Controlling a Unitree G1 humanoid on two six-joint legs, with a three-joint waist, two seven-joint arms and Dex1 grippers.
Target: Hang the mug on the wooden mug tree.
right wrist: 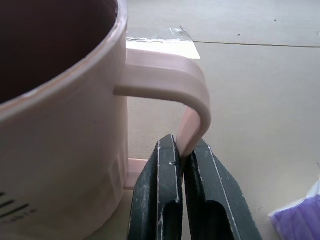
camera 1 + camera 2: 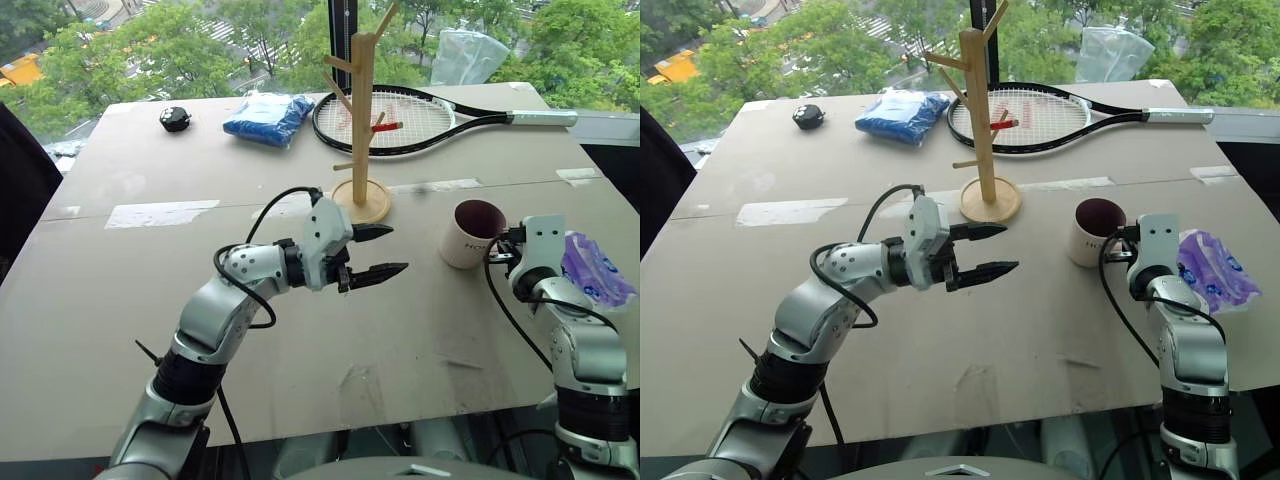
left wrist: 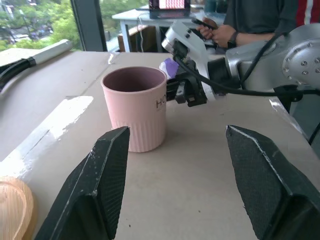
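Two head views: the mug point(image 2: 472, 233) is standing upright on the counter point(image 2: 150, 300), to the robot's right of the wooden mug tree point(image 2: 361, 120), with bare counter lying between them.
Right gripper, head views: the right gripper point(image 2: 506, 250) is sitting just beside the mug on the side facing away from the tree, at the handle.
Left gripper, head views: the left gripper point(image 2: 375, 252) is hovering in front of the tree's disc base with its two fingers standing well apart and nothing between them, pointing across toward the mug.
Tree axis, head views: the pole is rising vertically, its slanted pegs angling upward well above the mug's rim.
Left wrist view: the mug point(image 3: 136, 107) is showing beyond the spread fingers point(image 3: 97, 187), and the right gripper point(image 3: 186, 92) is touching its far side.
Right wrist view: the right gripper point(image 1: 182, 155) is pinching the lower part of the handle point(image 1: 187, 100) between closed fingers; the handle loop is running vertically.
Deciding relation, as a judgement: the tree is lying to the left of the held mug, so the right arm is appearing to be the one placed to lift it and carry it leftward and up to a peg.
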